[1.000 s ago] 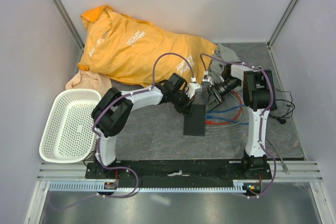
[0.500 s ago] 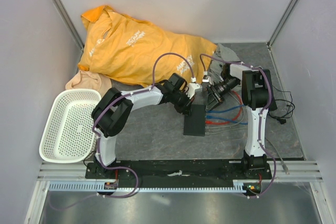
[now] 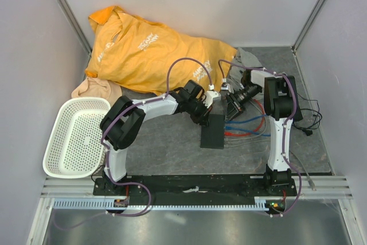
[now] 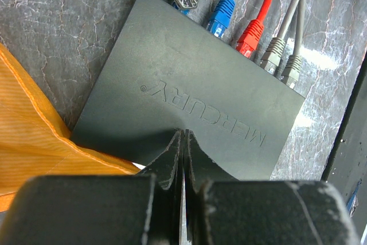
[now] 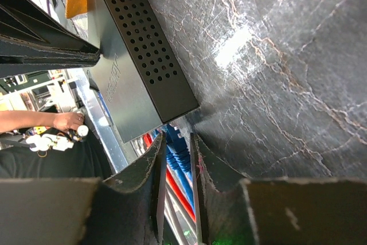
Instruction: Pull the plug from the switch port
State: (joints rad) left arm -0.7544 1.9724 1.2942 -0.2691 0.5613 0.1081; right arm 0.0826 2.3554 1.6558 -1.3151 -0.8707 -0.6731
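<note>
- The left arm [image 3: 150, 107] stretches forward and rightward, elbow folded near its base.
- The left tool [image 4: 183, 136] angles downward, its 2 fingers pressed flat together.
- The right arm [image 3: 282, 124] stands upright, forearm turned leftward.
- The right tool [image 5: 175, 142] pinches a blue plug [image 5: 175, 156] between its 2 fingers.

bright, even overhead light in the top view, with only faint, soft shadows. throws white glare patches on the marbled tabletop [image 5: 235, 50] in both wrist views. leaves the left gripper [image 4: 183, 142], right gripper [image 5: 176, 139] and blue plug [image 5: 178, 158] dark and blurred up close; renders the switch [image 4: 189, 84] lettering crisp.
</note>
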